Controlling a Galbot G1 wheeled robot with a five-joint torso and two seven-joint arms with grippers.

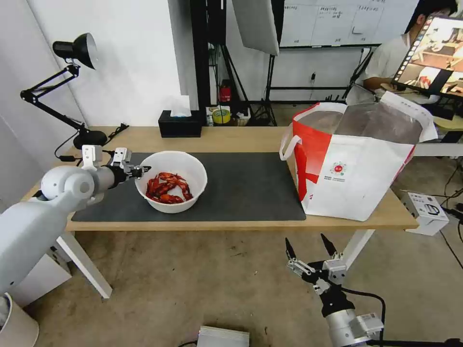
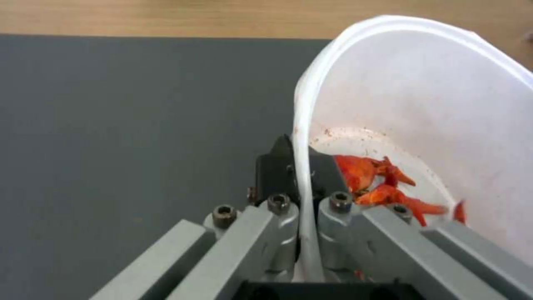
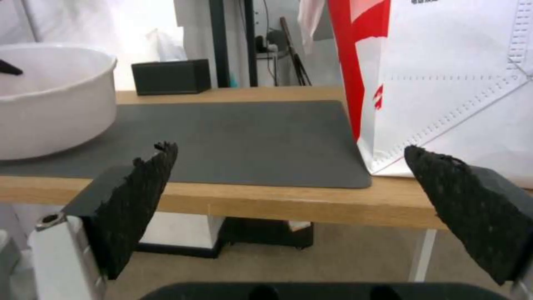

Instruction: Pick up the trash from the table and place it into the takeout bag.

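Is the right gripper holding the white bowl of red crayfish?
No, the right gripper hangs open below the table edge, while the left gripper is shut on the rim of the white bowl of red crayfish.

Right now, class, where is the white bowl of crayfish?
In the head view the white bowl stands on the mat's left part, its rim pinched by the left gripper.

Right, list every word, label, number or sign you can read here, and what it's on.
None can be read.
Takeout bag: round red logo with small print beneath, too small.
Whiteboard: handwriting, blurred.
Small white box on the floor: dark mark, illegible.
Yellow tape roll: label unreadable.
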